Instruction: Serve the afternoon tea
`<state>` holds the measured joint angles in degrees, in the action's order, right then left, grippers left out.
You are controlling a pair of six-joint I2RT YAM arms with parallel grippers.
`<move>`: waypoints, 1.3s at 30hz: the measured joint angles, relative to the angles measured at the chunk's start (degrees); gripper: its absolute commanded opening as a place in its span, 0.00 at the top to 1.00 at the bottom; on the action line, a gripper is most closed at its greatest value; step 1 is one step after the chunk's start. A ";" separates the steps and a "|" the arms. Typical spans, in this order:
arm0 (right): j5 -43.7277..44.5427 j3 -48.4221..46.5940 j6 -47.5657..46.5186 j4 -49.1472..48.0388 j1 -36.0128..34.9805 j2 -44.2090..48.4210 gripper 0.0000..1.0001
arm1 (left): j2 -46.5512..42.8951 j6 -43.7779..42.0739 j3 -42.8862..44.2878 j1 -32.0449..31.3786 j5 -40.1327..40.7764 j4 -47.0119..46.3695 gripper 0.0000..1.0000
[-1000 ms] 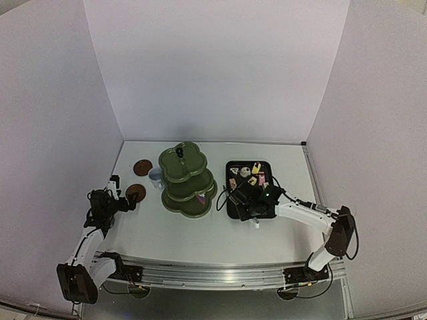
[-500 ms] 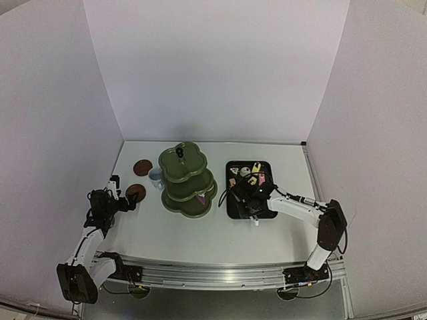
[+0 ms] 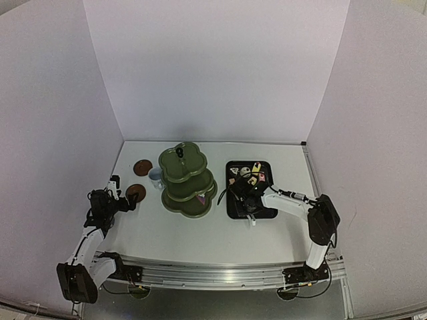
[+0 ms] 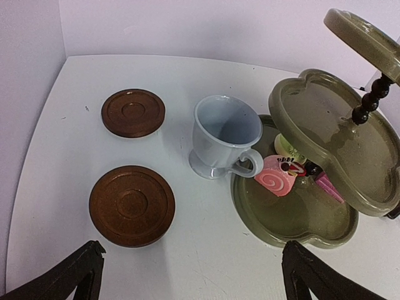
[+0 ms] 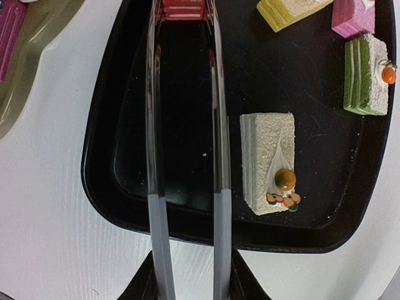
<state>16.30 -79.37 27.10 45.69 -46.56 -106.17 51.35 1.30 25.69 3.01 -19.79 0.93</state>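
Olive-green three-tier stand (image 3: pixel 187 180) at mid-table, with the pale blue cup (image 4: pixel 224 137) upright just to its left, handle toward the lowest tier. On that tier, a pink swirl cake (image 4: pixel 276 178) beside a pale yellow-green one, plus a magenta slice. Left of the cup, near coaster (image 4: pixel 132 205) and far coaster (image 4: pixel 133 112), both brown and bare. Left gripper (image 4: pixel 192 250) spread wide, holding nothing, close to the near coaster. Right gripper (image 5: pixel 192 278) clamped on metal tongs (image 5: pixel 155 156) over the black tray (image 5: pixel 319 162), right of the stand; tong arms narrow, nearly parallel, something layered in red and white between the tips, mostly cut off. On the tray, cream cake (image 5: pixel 269 156) just right of the tongs, then green cake (image 5: pixel 365 75), pink cake (image 5: pixel 353 15) and yellow cake (image 5: pixel 290 9) beyond.
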 measured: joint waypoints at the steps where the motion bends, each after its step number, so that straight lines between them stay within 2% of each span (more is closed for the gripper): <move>1: 0.02 0.00 0.06 0.00 0.02 -0.02 0.92 | 0.00 0.00 -0.02 0.00 0.00 0.02 0.00; 4: 0.22 -0.09 -0.23 -0.24 0.04 -0.01 0.97 | 0.00 -0.02 -0.01 0.00 0.00 0.01 0.00; 10: 1.45 -0.09 -0.58 -0.14 0.04 1.27 1.00 | 0.00 -0.02 -0.01 0.00 0.00 0.01 0.00; 16: 2.00 -0.87 -3.68 1.08 0.04 9.41 1.00 | 0.00 0.06 -0.02 0.00 -0.03 -0.03 0.00; 20: 2.38 -5.62 -6.25 2.03 -0.11 15.44 1.00 | 0.02 0.24 -0.02 0.00 -0.22 -0.26 0.00; 23: 2.95 -11.49 -9.00 1.62 -0.94 16.61 1.00 | 0.13 0.34 -0.02 0.00 -0.69 -1.23 0.00; 29: 0.87 -21.29 -17.66 -1.90 -8.95 14.07 1.00 | 0.19 0.73 -0.02 0.00 -1.18 -2.50 0.00; 33: -5.80 -22.51 -22.51 -5.96 -14.77 10.67 1.00 | 0.17 0.74 -0.02 0.00 -1.16 -2.52 0.00; 39: -13.74 -23.08 -25.17 -7.58 -18.46 3.52 1.00 | 0.17 1.27 -0.02 0.00 -1.09 -2.49 0.00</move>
<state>2.56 -102.45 1.93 38.11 -65.02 -102.65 51.53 2.57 25.67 3.01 -20.88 -1.56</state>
